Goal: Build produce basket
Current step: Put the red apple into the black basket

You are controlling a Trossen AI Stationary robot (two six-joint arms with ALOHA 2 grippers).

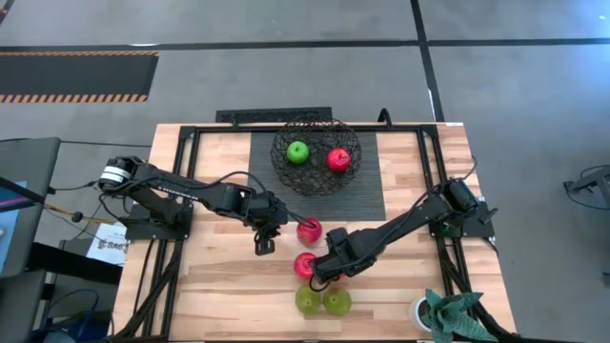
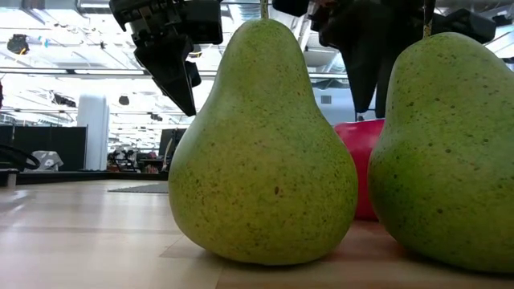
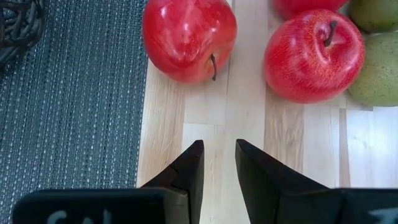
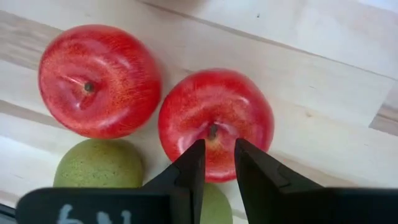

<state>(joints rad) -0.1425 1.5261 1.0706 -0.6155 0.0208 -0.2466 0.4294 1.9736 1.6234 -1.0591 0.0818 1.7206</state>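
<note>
In the high view, the wire basket sat on a dark mat at the upper centre of the bench, holding a green apple and a red apple. The left hand hovered left of centre beside another red apple, its fingers slightly parted and grasping nothing. The right hand hung over a fourth red apple, fingers narrowly parted above it, not clenched on it. Two yellow-green pears stood touching at the lower centre.
</note>
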